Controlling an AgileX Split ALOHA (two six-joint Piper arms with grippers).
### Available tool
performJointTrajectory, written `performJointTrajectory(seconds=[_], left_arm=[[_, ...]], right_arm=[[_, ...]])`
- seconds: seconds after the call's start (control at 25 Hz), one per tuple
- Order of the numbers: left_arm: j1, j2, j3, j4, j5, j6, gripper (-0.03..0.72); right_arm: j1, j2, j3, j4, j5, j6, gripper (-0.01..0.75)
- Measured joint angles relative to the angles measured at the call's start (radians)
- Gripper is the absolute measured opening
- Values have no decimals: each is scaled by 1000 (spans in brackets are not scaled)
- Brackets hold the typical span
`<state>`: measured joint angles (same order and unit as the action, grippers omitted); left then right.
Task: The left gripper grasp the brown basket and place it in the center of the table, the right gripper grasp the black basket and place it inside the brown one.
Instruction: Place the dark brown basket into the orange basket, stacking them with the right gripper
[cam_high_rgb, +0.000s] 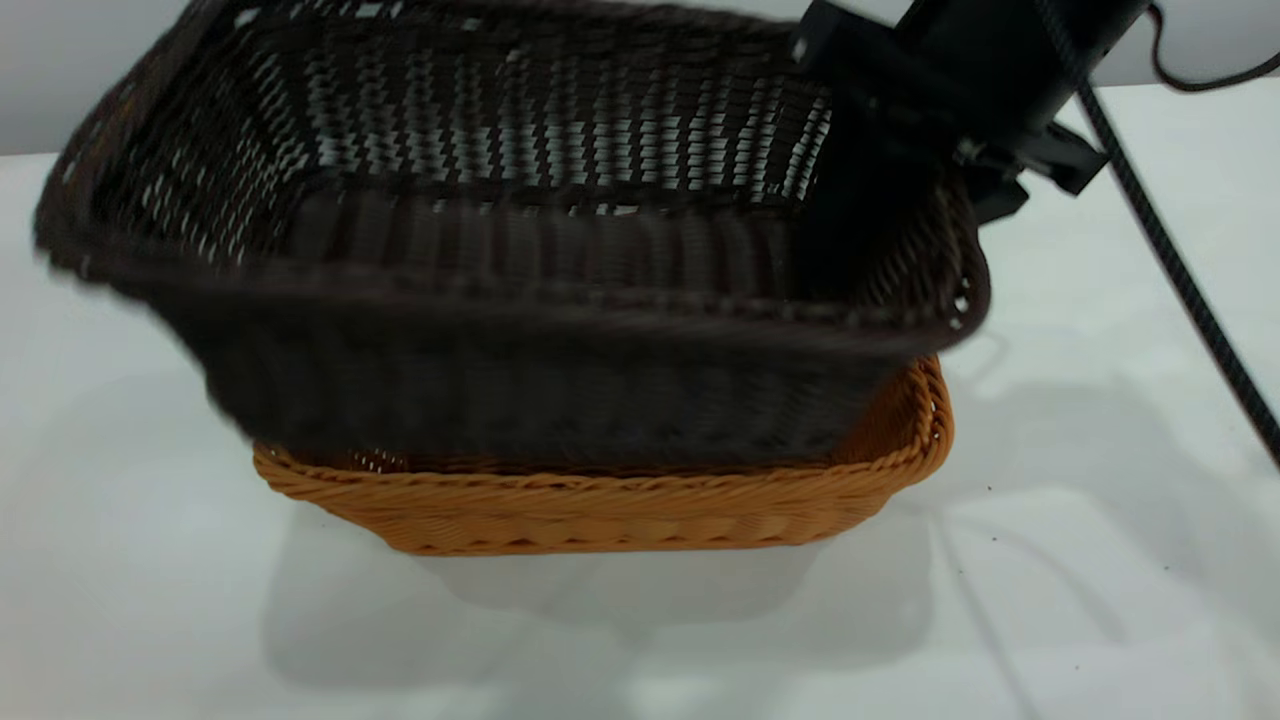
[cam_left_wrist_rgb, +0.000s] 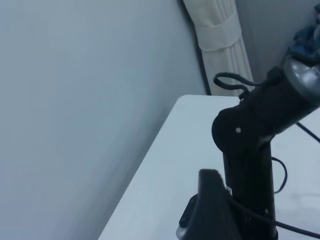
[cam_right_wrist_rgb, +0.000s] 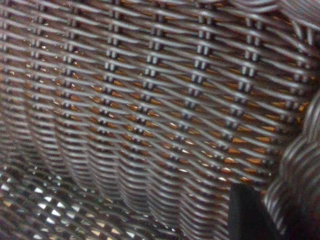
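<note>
The black basket (cam_high_rgb: 520, 380) hangs tilted above the brown basket (cam_high_rgb: 600, 510), its lower side dipping into the brown one's opening. The brown basket rests on the white table (cam_high_rgb: 1100, 520) near the middle. My right gripper (cam_high_rgb: 880, 190) comes down from the upper right and is shut on the black basket's right end wall. In the right wrist view one black finger (cam_right_wrist_rgb: 247, 212) lies against the dark weave (cam_right_wrist_rgb: 150, 100), with orange showing through the gaps. The left gripper (cam_left_wrist_rgb: 212, 205) is raised, facing a wall, away from both baskets.
A black cable (cam_high_rgb: 1170, 260) runs down the right side of the table. In the left wrist view a black arm (cam_left_wrist_rgb: 250, 145) stands on the table beside a grey wall (cam_left_wrist_rgb: 75, 100), with a pale curtain (cam_left_wrist_rgb: 222, 40) behind.
</note>
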<state>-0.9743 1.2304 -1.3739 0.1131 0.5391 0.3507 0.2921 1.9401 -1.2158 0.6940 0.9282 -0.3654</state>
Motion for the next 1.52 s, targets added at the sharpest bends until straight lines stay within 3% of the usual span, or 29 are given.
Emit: performJointTrajectory(seconds=[0.64,0.96,1.52], left_arm=[[0,0,0,0,23,-11,455],[0,0,0,0,24,-11,455],[0,0,0,0,27,-11,455]], right_arm=[[-2,44,0,-72,-80,20,226],[-2,72,0,-86,-172,36,225],[-2,71,0,-139,-129,-6,223]])
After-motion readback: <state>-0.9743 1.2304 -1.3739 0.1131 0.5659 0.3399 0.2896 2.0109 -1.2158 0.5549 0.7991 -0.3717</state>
